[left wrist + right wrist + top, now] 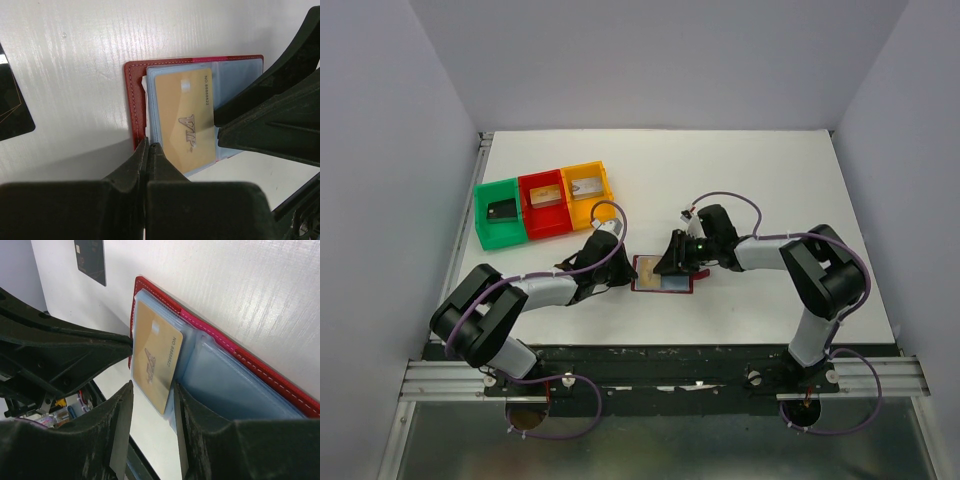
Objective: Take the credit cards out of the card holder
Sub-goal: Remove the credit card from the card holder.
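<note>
The maroon card holder (665, 273) lies open on the white table, its light blue pockets up. A gold-orange credit card (184, 117) sticks partway out of a pocket. My left gripper (148, 145) is shut, its tips resting on the holder's near left edge, where the red cover (134, 100) meets the pockets. My right gripper (152, 390) is open, with one finger on each side of the gold card's (155, 357) near corner. A black card (10, 110) lies loose on the table to the left of the holder; it also shows in the right wrist view (91, 260).
Green (483, 222), red (528, 215) and yellow (605, 185) trays stand in a row at the back left. The green one holds a black card (502, 211) and the red one a gold card (545, 193). Both arms meet over the holder.
</note>
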